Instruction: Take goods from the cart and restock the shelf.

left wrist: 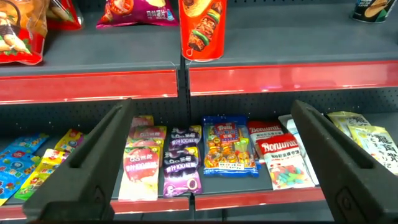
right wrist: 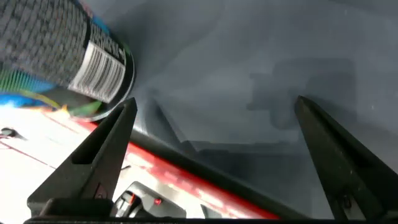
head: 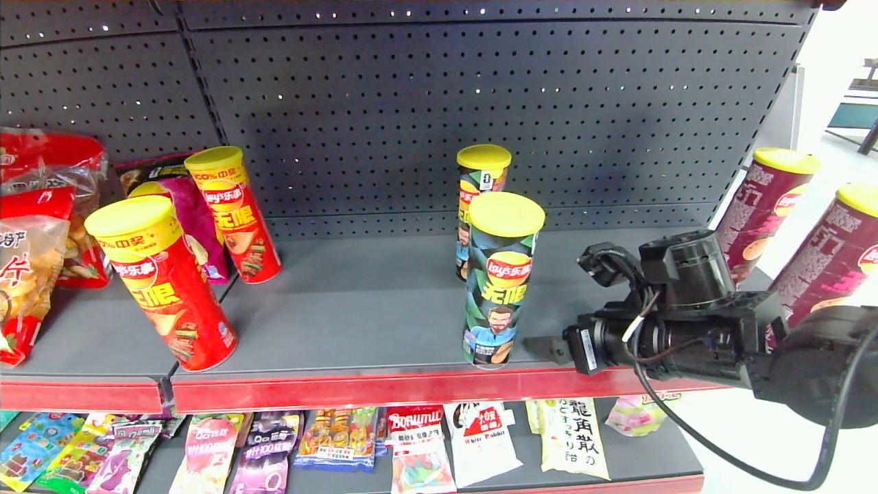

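I have the right gripper (right wrist: 214,107) low over the shelf (head: 384,302), just beside the front can (head: 503,281), with its jaws spread wide and nothing between them. The can stands upright close to the red edge (head: 411,387), directly in front of a second can (head: 482,180) of the same design, so I judge it is set there to make a row from back to front. The fingers point along the shelf toward the can's lower part but are apart from it, and I think this one is already delivered. The left gripper (left wrist: 211,106) is also empty, its jaws wide, and it faces the lower shelf with the candy bags (left wrist: 227,149); I suppose it is kept down there so it is out of the right arm's way. Two red cans (head: 164,274) stand well off to the left, which leaves bare space for more stock.
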Available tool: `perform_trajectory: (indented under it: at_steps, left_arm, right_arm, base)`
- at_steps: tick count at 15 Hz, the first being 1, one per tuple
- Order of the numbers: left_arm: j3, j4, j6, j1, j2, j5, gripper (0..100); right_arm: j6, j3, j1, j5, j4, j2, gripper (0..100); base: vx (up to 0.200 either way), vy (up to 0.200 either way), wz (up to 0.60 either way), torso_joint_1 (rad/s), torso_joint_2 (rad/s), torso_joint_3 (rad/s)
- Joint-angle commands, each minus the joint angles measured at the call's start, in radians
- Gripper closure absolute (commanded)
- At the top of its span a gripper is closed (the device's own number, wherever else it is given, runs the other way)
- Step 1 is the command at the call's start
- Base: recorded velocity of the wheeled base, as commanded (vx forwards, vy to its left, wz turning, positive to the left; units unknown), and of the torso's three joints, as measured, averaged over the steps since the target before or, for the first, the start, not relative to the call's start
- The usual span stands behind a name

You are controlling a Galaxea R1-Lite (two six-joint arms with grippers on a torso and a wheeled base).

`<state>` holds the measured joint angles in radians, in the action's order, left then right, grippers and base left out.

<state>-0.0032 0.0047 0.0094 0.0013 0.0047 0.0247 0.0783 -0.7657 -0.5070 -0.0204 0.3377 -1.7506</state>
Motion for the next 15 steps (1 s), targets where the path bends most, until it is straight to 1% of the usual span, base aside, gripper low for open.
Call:
perform_trajectory:
  at_steps: [1,10,15]
  left_arm:
    - [0.0,0.0,0.0,0.0,0.001,0.0,0]
    - [0.0,0.0,-0.002,0.0,0.001,0.0,0]
    - [0.0,0.0,0.0,0.0,0.001,0.0,0]
  right_arm:
    - [0.0,-0.012,-0.004,0.0,-0.006,-0.029,0]
    - [0.0,-0.033,-0.065,0.04,-0.005,-0.052,0]
    - [0.0,-0.035,-0.079,0.05,-0.005,-0.053,0]
  base:
    - [0.0,0.0,0.0,0.0,0.0,0.0]
    - [0.0,0.0,0.0,0.0,0.0,0.0]
    - [0.0,0.0,0.0,0.0,0.0,0.0]
